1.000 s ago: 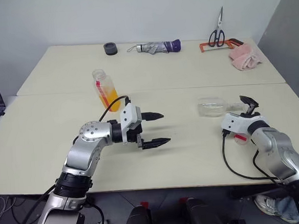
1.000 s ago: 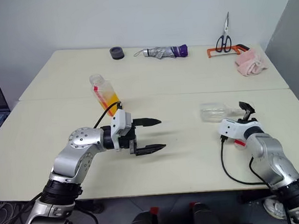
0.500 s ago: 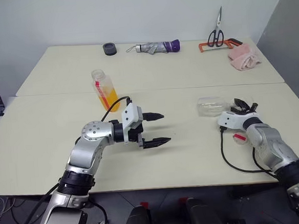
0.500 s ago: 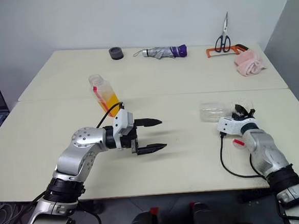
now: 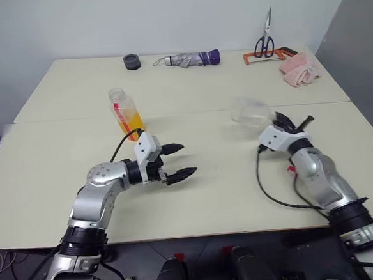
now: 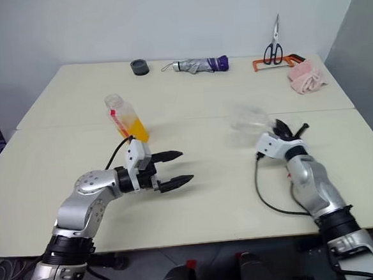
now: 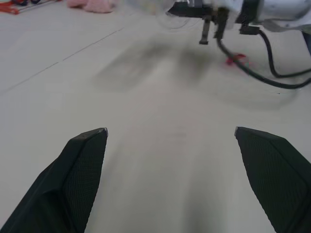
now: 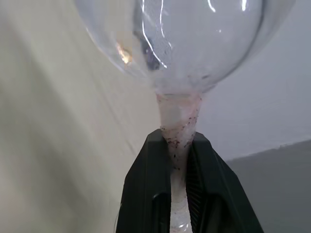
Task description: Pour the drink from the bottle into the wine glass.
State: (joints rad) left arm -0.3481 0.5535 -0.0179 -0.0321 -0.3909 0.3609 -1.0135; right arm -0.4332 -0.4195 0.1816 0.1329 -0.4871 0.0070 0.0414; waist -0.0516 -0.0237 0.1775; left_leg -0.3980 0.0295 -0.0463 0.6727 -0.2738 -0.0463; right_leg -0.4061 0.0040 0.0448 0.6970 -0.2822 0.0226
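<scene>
The bottle (image 5: pixel 125 112) stands upright on the table left of centre, with the orange drink (image 5: pixel 132 124) in its lower half. My left gripper (image 5: pixel 188 159) hovers open just in front of and right of it, nothing between its fingers (image 7: pixel 87 160). My right gripper (image 5: pixel 289 122) is shut on the thin stem (image 8: pixel 177 124) of the wine glass (image 5: pixel 251 112). The glass is held tilted above the table, its empty bowl (image 8: pixel 170 39) pointing away from the gripper and toward the left.
Along the far edge lie a black tape roll (image 5: pixel 131 61), a folded umbrella (image 5: pixel 187 59), scissors (image 5: pixel 264 38), an orange-handled saw (image 5: pixel 267 56) and a pink cloth (image 5: pixel 299 69). A small red item (image 7: pixel 235 59) lies on the table by my right arm.
My right gripper has shut on the stem of the glass, which lay on its side, and has lifted it up and to the left. My left gripper has drifted slightly left.
</scene>
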